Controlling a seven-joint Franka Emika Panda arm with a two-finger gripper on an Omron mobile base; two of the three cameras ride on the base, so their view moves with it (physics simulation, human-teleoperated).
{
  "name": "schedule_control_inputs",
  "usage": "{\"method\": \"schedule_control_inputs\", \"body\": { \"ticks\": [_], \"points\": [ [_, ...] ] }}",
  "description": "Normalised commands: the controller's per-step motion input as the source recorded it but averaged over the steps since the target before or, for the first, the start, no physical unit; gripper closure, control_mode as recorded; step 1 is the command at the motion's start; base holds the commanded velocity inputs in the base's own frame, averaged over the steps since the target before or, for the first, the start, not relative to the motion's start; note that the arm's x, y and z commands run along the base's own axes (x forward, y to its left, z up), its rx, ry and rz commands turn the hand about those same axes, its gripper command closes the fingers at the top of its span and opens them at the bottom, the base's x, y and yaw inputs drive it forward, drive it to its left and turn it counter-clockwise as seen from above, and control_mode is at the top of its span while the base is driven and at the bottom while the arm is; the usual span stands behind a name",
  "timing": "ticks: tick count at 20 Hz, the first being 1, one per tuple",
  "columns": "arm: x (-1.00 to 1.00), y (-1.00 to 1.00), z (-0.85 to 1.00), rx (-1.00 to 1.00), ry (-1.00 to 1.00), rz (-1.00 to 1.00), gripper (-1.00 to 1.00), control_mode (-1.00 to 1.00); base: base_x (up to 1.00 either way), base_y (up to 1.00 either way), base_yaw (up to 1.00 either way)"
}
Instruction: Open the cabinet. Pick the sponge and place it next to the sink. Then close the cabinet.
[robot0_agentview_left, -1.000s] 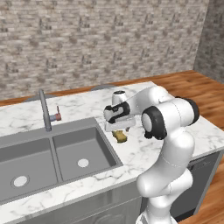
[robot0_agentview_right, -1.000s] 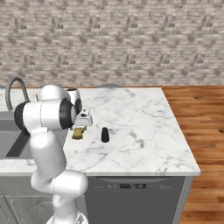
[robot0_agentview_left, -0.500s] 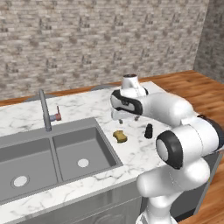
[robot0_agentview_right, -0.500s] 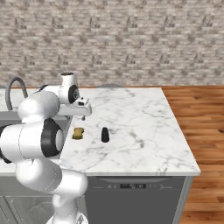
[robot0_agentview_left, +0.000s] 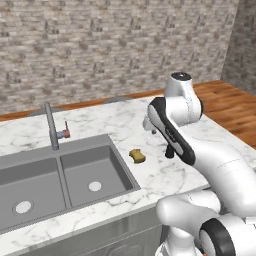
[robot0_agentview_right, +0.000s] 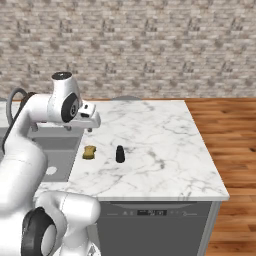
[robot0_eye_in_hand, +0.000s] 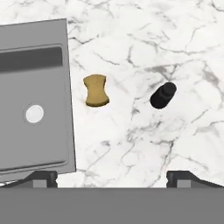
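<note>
sink (robot0_eye_in_hand: 26, 57) cut by left edge; fingers (robot0_eye_in_hand: 43, 178) mostly below frame (tips only) | small dark object (robot0_eye_in_hand: 162, 95) unidentifiable

Kitchen: sink (robot0_agentview_left: 75, 150), marble counter (robot0_agentview_right: 160, 150), faucet (robot0_agentview_left: 50, 125).

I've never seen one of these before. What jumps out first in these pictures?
The big white robot arm bends up over a marble counter, with its claw open and empty above the stone. Right below lies a small mustard-yellow sponge on the counter beside the grey double sink, with a small black bottle-like thing a little further off. A stone-brick wall rises behind.
</note>
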Motion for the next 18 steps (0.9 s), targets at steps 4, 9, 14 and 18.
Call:
{"method": "schedule_control_inputs", "body": {
  "ticks": [4, 9, 14, 18],
  "points": [
    [-1.0, -0.12, 1.0, 0.04, -0.23, 0.0, -1.0, -1.0, 0.0, 0.0, 0.0],
    [-0.98, -0.01, 1.0, 0.0, -0.13, 0.01, -1.0, -1.0, 0.0, 0.0, 0.0],
    [-1.0, 0.0, 0.83, 0.0, -0.06, 0.05, -1.0, -1.0, 0.0, 0.0, 0.0],
    [-0.22, 0.0, 0.14, 0.0, -0.03, 0.02, -1.0, -1.0, 0.0, 0.0, 0.0]
  ]
}}
